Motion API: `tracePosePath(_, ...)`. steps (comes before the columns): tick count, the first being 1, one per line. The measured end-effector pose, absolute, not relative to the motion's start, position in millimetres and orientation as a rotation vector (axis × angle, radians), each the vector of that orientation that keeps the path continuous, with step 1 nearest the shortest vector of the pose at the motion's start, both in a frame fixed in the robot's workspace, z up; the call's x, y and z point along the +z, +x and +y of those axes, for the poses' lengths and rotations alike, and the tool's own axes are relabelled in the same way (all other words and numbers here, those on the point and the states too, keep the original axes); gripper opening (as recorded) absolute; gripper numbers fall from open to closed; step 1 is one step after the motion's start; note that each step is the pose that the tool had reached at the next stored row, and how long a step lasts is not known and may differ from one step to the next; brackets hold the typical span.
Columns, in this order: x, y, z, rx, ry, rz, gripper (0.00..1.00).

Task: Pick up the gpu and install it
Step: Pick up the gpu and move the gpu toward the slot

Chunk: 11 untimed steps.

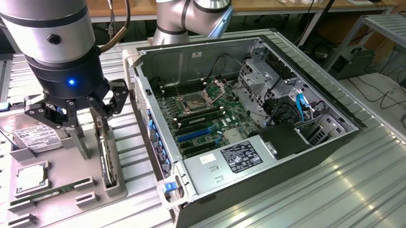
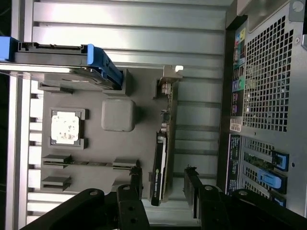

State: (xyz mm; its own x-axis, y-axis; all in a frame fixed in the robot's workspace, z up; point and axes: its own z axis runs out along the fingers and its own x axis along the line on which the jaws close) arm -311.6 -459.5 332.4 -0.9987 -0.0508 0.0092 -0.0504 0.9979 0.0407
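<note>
The gpu (image 1: 106, 152) stands on its edge in a slot of the grey parts tray (image 1: 63, 204), beside the open computer case (image 1: 254, 142). In the wrist view the gpu (image 2: 163, 143) shows edge-on, with its black fan side (image 2: 157, 172) and its silver bracket (image 2: 169, 79). My gripper (image 1: 81, 114) hangs just above the card and is open. In the wrist view the gripper (image 2: 164, 186) straddles the card's end, one of its fingers (image 2: 136, 182) on each side and not pressing it.
On the tray lie a hard drive (image 2: 62, 57) with blue rails, a CPU (image 2: 64, 127) and a RAM stick (image 2: 81, 163). The case lies open with its motherboard (image 1: 203, 118) exposed. Its perforated rear panel (image 2: 268, 86) stands close beside the tray.
</note>
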Motion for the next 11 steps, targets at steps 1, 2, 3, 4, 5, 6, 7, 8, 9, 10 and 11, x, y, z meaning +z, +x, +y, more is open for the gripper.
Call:
tracePosePath(1, 331.7, -311.3, -459.1, -0.063, 0.079, -3.130, 0.48)
tracePosePath(2, 330.7, -311.1, -458.8, -0.064, 0.079, -3.130, 0.48)
tracePosePath(3, 329.2, -310.8, -458.0, -0.062, 0.079, -3.129, 0.48)
tracePosePath(4, 328.1, -310.5, -457.1, -0.058, 0.079, -3.128, 0.48)
tracePosePath(5, 326.4, -310.3, -456.9, -0.056, 0.079, -3.128, 0.48)
tracePosePath(6, 324.7, -310.3, -456.9, -0.055, 0.079, -3.128, 0.48)
tracePosePath(7, 323.3, -310.3, -456.9, -0.055, 0.079, -3.127, 0.48)
tracePosePath(8, 321.9, -310.2, -456.9, -0.055, 0.079, -3.127, 0.48)
tracePosePath(9, 320.8, -310.2, -456.9, -0.055, 0.079, -3.127, 0.48)
tracePosePath(10, 320.0, -310.2, -456.9, -0.055, 0.079, -3.127, 0.48)
tracePosePath(11, 319.1, -310.2, -456.9, -0.055, 0.079, -3.127, 0.48)
